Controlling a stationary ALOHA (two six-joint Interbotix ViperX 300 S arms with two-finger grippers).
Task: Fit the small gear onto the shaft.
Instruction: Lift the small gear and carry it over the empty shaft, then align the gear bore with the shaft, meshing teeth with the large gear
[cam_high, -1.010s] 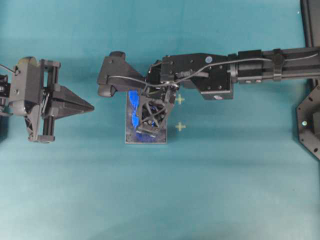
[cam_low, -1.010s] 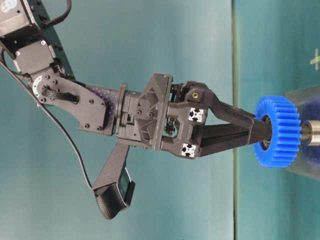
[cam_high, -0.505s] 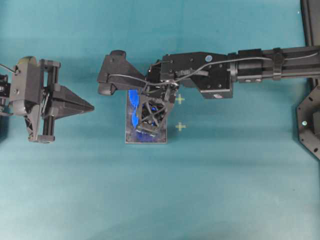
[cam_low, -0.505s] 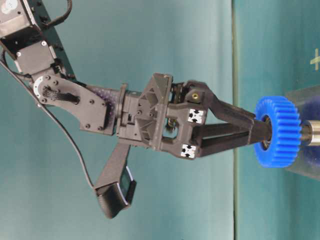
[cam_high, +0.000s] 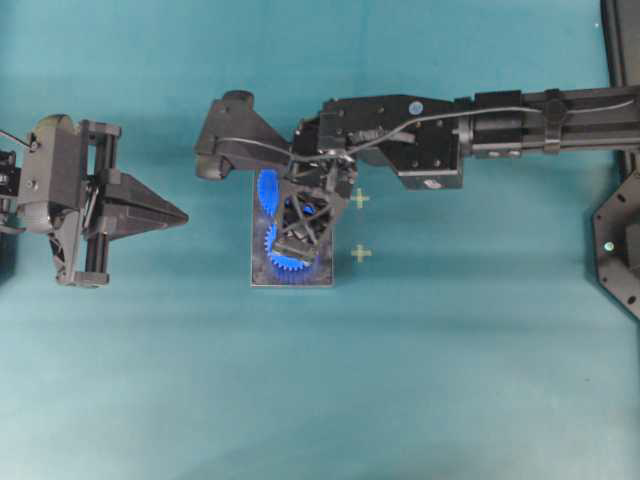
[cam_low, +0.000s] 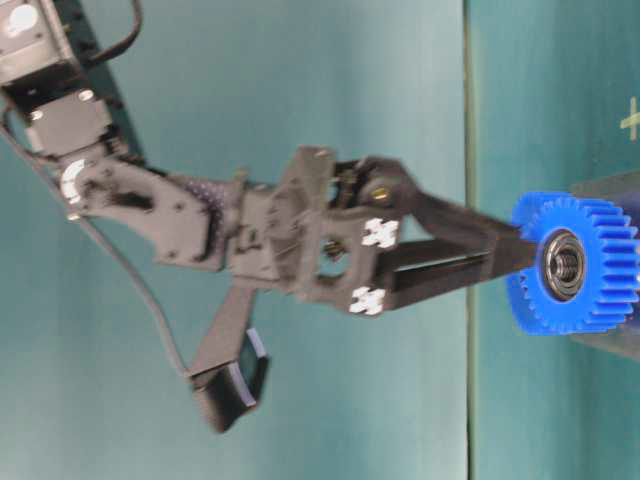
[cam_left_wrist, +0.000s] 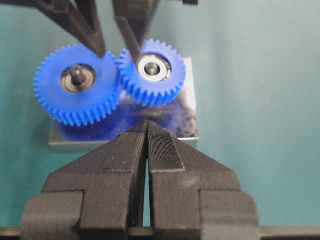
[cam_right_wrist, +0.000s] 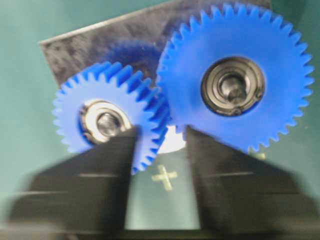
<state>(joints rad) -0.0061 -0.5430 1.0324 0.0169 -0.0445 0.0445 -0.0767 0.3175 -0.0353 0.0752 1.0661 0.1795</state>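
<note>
Spreading across every view: the teal desk (cam_high: 450, 380). Reaching in from the right edge of the overhead frame toward its middle: the right arm (cam_high: 520, 110), angling down over the grey plate (cam_left_wrist: 187, 100). Sitting idle at the left edge of the overhead frame, well apart from the plate: the left gripper (cam_high: 165, 212), jaws pressed together and grasping nothing, seen closed in the lower half of the left wrist frame. Lying flat near the centre of the overhead frame: the plate, carrying both gears. Occupying the upper right of the right wrist frame: the larger blue gear (cam_right_wrist: 235, 75), meshing teeth with its neighbour. Sitting at centre left of that frame, and at upper centre of the left wrist frame: the small gear (cam_left_wrist: 152, 72), resting on the plate with the shaft (cam_left_wrist: 151, 68) showing through its metal-ringed hub. Hovering just over the meeting of the two gears: the right gripper (cam_right_wrist: 160, 142), jaws parted with a clear gap, grasping nothing, one dark finger (cam_right_wrist: 112, 150) overlapping the small gear's lower edge in that view, actual touching not being determinable. Marking the desk just right of the plate: two pale crosses (cam_high: 360, 253).
</note>
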